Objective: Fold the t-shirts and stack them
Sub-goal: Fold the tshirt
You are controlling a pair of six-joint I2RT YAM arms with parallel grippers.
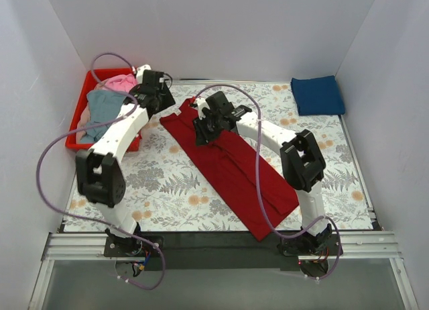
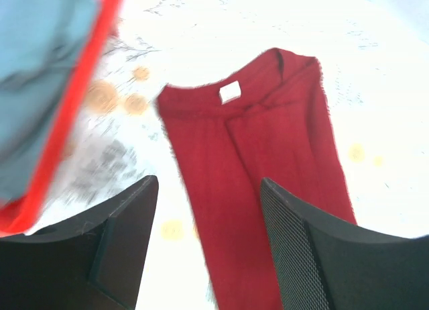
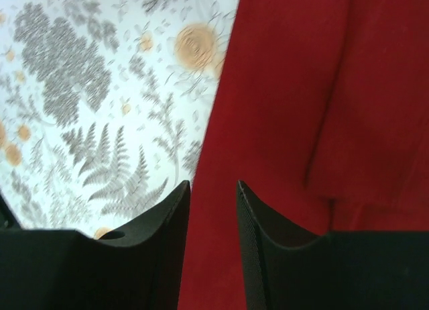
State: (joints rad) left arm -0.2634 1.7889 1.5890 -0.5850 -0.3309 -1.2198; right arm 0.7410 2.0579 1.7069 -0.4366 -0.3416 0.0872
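A dark red t-shirt (image 1: 231, 166), folded into a long strip, lies diagonally across the floral table. In the left wrist view its collar end (image 2: 258, 142) shows a white label. My left gripper (image 1: 161, 98) hangs open above that far end, its jaws wide apart (image 2: 208, 196) and holding nothing. My right gripper (image 1: 202, 132) is over the strip's left edge, jaws a narrow gap apart (image 3: 213, 196), with red cloth (image 3: 301, 88) showing flat below the gap. A folded navy t-shirt (image 1: 317, 95) lies at the back right. Grey-blue (image 1: 104, 109) and pink (image 1: 120, 82) shirts lie in the basket.
The red plastic basket (image 1: 79, 143) stands at the back left, its rim close to my left gripper (image 2: 70, 115). White walls close in the table on three sides. The floral cloth (image 1: 167, 182) is bare left of the red shirt.
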